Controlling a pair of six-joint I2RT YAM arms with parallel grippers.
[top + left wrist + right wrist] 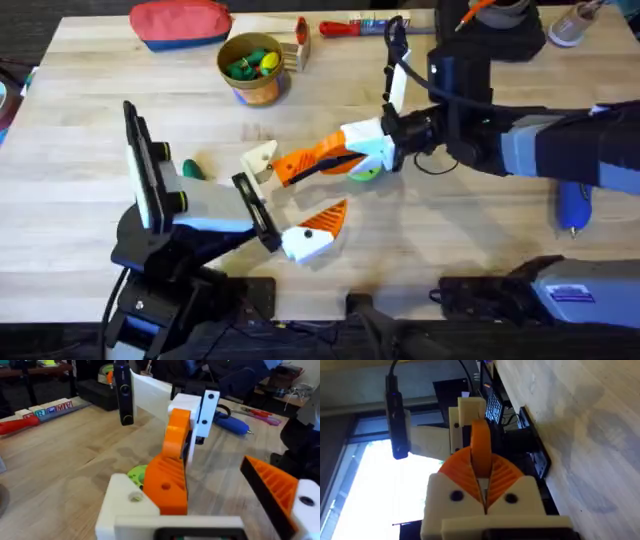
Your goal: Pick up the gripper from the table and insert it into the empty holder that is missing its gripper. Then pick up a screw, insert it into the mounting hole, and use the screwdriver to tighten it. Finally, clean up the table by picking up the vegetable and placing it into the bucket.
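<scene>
My right gripper [335, 155] reaches in from the right, shut on the orange ribbed gripper [305, 160]. The wedge's tip touches the plain white holder [262, 160], which is one finger of my left gripper [295, 192]. In the left wrist view the orange gripper [170, 477] stands against the holder [127, 502]. My left gripper stands open, its other finger carrying an orange pad [325, 215]. The blue screwdriver [573, 205] lies at the right. The dark green vegetable [192, 170] lies left of the holder. The tan bucket [255, 65] stands at the back. No screw can be made out.
A lime-green disc [365, 172] lies under my right gripper. A red pouch [180, 22] sits at the back left and a red-handled tool [345, 28] at the back centre. The bucket holds green and yellow items. A small wooden block [300, 45] stands beside it.
</scene>
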